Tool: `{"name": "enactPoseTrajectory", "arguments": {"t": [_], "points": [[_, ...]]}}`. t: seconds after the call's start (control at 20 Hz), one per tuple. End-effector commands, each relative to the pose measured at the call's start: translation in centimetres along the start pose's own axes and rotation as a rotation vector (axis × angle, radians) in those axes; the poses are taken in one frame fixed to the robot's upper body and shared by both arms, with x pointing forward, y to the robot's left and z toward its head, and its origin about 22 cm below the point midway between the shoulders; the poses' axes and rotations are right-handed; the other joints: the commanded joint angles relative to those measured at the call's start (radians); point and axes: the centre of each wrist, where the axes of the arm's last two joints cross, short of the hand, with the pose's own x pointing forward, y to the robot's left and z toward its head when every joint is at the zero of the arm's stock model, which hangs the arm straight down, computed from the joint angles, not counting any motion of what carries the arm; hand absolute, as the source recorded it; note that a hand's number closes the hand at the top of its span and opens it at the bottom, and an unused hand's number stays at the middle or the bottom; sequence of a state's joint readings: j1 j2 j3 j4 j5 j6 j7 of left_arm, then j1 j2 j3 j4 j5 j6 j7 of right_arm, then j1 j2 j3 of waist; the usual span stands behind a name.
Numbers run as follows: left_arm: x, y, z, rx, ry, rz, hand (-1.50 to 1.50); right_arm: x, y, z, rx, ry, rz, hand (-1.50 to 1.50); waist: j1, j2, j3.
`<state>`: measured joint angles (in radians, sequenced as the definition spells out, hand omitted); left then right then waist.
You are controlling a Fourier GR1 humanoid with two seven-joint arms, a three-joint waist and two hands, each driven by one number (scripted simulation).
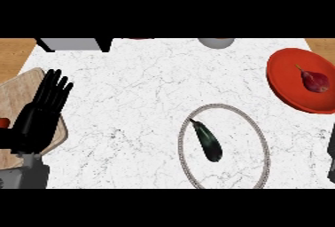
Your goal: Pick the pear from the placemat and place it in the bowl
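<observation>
Pear [314, 81], dark red and thin-stemmed, lies on the red placemat [286, 74] at the frame's upper right, its long axis running stem upper-left to body lower-right. The right hand [332, 155], a dark sliver at the right edge below it, is nearer, its state unreadable. The left hand [39, 113], flat-fingered and empty, rests far left. A flat, rope-edged ring sits lower centre.

Holds the left hand [38, 114] open at the view's left, palm down, fingers straight and close together, pointing up and a little to the right. Enters with the grey left forearm [27, 174] from the lower left corner. Shows only a dark sliver at the right edge, probably the right hand [332, 155]; pose unreadable.
</observation>
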<state>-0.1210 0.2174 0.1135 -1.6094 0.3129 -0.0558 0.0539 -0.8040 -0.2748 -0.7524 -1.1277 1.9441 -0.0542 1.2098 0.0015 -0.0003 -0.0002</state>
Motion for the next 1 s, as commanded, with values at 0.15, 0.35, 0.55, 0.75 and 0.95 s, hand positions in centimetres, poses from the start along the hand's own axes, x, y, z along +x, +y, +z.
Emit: {"name": "enactPoseTrajectory", "arguments": {"t": [0.15,0.35,0.55,0.75,0.95], "points": [[-0.1,0.9,-0.5,0.005,-0.002,0.002,0.0,-4.3,4.0,-3.2,0.044,0.25,-0.04,1.5,-0.004,0.003,0.001],[0.6,0.9,-0.4,0.002,-0.01,0.004,0.0,-7.3,6.6,-6.8,0.151,0.302,-0.009,1.5,-0.003,0.003,0.002],[0.3,1.3,-0.2,0.004,0.013,-0.003,0.0,-9.8,9.0,-7.5,0.225,0.438,-0.093,1.5,0.0,0.005,0.003],[-1.3,-1.1,0.1,0.009,0.009,0.006,0.0,-11.0,11.5,-7.8,0.375,0.387,-0.162,-1.5,0.002,0.005,0.003],[0.6,1.0,-1.0,0.008,0.0,-0.008,0.0,-11.2,10.3,-9.8,0.26,0.256,-0.318,-1.5,-0.002,0.003,0.001]]}}
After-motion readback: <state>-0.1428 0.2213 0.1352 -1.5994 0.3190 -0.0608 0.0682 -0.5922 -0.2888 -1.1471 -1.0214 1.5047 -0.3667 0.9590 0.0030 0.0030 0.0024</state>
